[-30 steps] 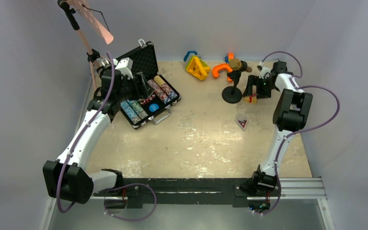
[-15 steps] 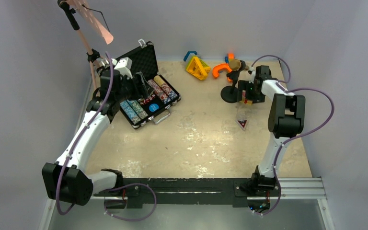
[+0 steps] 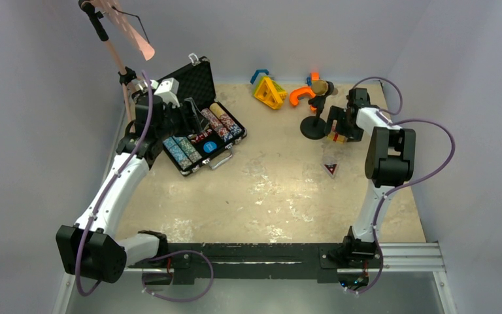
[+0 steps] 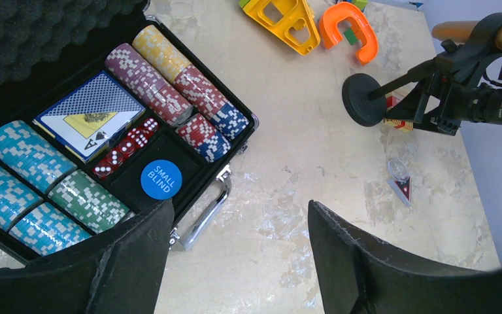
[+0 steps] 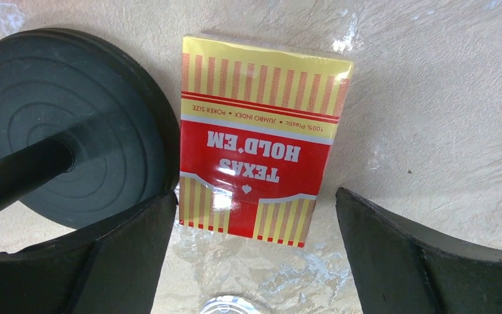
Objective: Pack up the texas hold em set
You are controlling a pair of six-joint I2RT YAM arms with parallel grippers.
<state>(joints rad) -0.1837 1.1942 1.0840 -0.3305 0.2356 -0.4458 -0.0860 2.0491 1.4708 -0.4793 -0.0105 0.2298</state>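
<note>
Case (image 3: pixel 199 124) lies open at the far left of the worktop (image 3: pixel 268 196), lid propped up behind it. From the left wrist camera I can see chips (image 4: pixel 170 78) packed in rows along both sides of the tray: yellow, maroon, red and blue on one side, light blue and green on the other. A blue deck (image 4: pixel 90 114) lies flat between those rows, red dice (image 4: pixel 124 152) line up just beside it, and a blue disc (image 4: pixel 161 179) marked SMALL BLIND lies in the black middle slot. My left pincer (image 4: pixel 240 204) hangs high above the case near its raised lid, fingers spread wide with nothing between them. On the far right, a red deck (image 5: pixel 258 134) printed TEXAS HOLD'EM lies flat on the worktop, well apart from the case. Its long edge is right against the round black base of the mic stand (image 5: pixel 72 124); I cannot tell whether the two touch. My right pincer (image 5: pixel 255 191) is low over that deck, wide apart, one finger on each side of its near end, and neither finger meets the box. A small red triangle (image 3: pixel 329 169) lies on the worktop nearer to me than the stand. Orange and yellow toys (image 3: pixel 281 93) sit along the far edge.
</note>
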